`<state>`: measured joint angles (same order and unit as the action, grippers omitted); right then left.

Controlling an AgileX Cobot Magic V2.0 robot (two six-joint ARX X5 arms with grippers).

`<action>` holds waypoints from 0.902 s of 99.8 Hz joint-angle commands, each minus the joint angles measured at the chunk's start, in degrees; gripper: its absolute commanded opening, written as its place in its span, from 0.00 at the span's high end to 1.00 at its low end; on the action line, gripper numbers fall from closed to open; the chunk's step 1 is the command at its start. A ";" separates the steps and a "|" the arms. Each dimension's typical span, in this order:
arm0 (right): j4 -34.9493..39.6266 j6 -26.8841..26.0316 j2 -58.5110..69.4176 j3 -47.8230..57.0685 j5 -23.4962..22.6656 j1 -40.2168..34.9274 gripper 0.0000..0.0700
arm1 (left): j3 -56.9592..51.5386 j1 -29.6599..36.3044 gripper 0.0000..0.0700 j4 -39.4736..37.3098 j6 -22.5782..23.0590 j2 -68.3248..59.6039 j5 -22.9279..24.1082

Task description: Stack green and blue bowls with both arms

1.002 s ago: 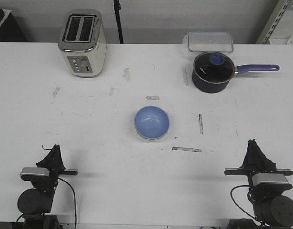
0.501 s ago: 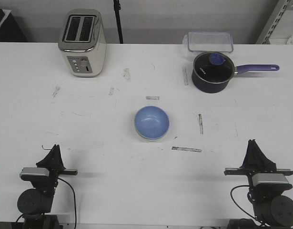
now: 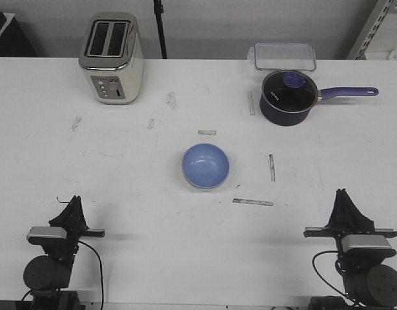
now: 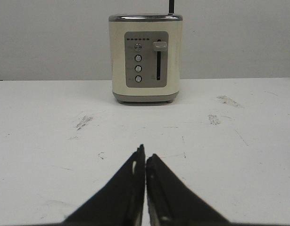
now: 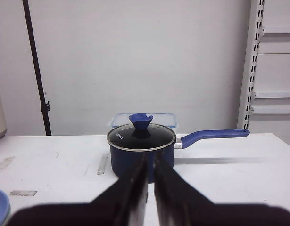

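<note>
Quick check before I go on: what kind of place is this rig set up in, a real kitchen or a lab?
Likely a lab or test bench, not a kitchen: a scuffed white table with tape marks, bare wall and slotted metal shelving behind. The toaster, saucepan and blue bowl look like props.

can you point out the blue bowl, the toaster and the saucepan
blue bowl (image 3: 206,165), front view, middle of its inside
toaster (image 3: 112,57), front view, its near face
saucepan (image 3: 287,97), front view, its glass lid

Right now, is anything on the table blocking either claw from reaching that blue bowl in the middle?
Nothing visible does. Only bare table lies between the blue bowl and the left gripper or the right gripper.
</note>
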<state>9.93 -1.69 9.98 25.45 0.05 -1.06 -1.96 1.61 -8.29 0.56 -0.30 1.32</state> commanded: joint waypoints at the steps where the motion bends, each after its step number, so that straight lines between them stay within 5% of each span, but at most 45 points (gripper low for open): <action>1: -0.79 0.28 -0.17 0.07 -0.02 0.00 0.98 | 1.27 -0.09 1.00 -0.77 0.48 0.11 -0.02; 32: -1.01 0.28 -1.64 -2.05 0.42 0.00 0.98 | 1.29 -0.09 1.00 -0.81 0.48 0.11 -0.02; 90: -12.55 0.24 -9.90 -24.52 1.46 -1.53 0.98 | 1.27 -0.09 1.00 -0.77 0.48 0.11 -0.02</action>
<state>-0.73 -1.69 0.14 2.07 1.34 -2.20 -1.96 1.61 -8.34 0.56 -0.30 1.32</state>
